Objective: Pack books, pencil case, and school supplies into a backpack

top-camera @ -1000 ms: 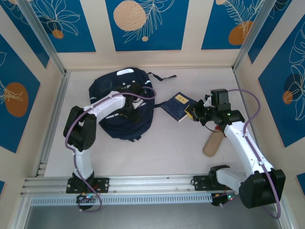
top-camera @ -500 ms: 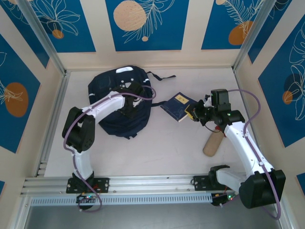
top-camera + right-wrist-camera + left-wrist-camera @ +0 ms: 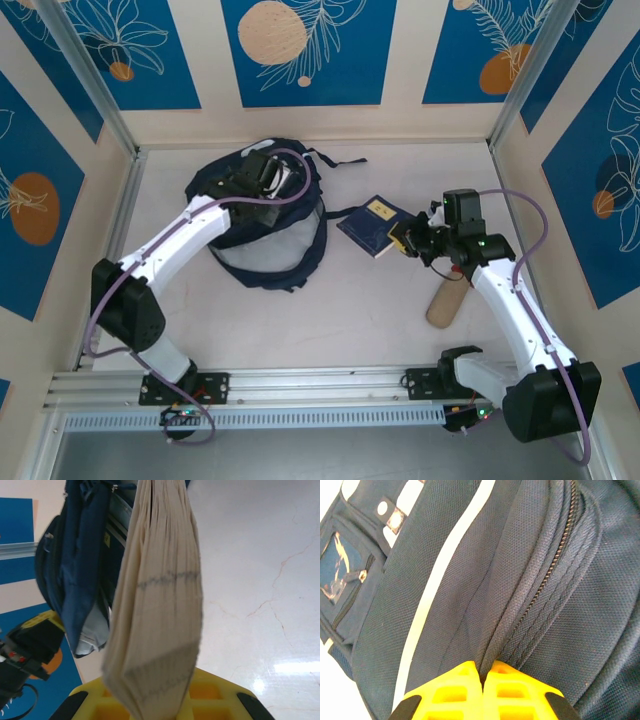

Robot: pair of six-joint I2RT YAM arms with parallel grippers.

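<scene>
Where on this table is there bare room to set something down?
Bare table between the backpack, the tan roll and the near rail; also the far right corner beyond the book. Crowded between backpack and book, by the right gripper.

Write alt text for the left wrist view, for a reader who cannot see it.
The left gripper, its yellow fingertips shut together at the bottom edge, pinches a fold of the navy backpack beside a zipper. A white stripe runs diagonally up the fabric, and a light patch with round snaps sits at the top left.
</scene>
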